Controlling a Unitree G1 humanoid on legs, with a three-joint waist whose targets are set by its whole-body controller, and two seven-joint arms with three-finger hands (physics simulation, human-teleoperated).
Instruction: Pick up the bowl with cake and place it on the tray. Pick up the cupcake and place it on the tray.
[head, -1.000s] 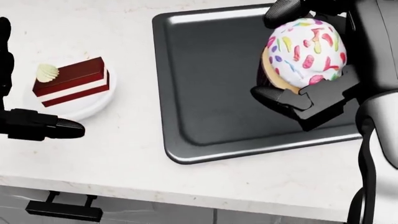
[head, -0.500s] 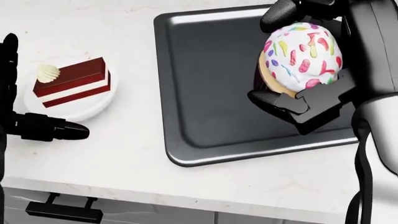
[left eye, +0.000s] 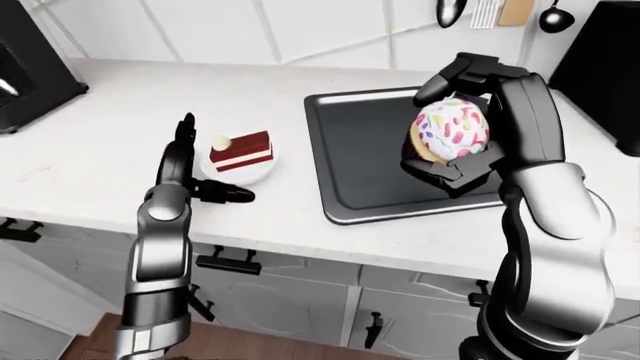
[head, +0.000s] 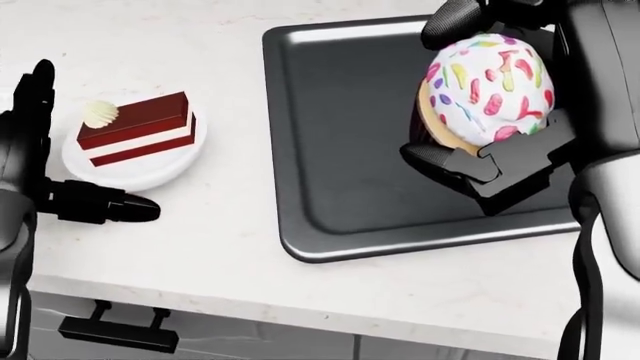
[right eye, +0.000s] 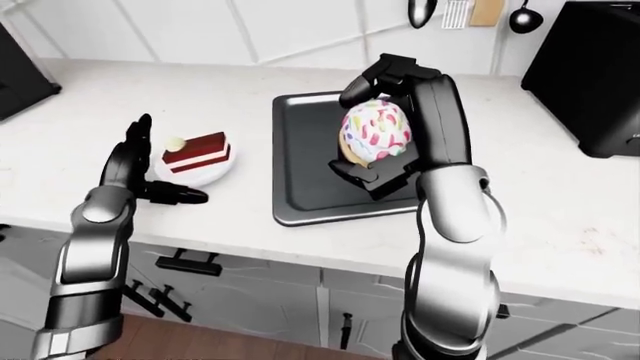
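Left of the tray, your left hand stands spread beside the bowl with cake on the bench, fingers apart. Over the tray, your right hand is clamped around the cupcake, held clear of its surface.
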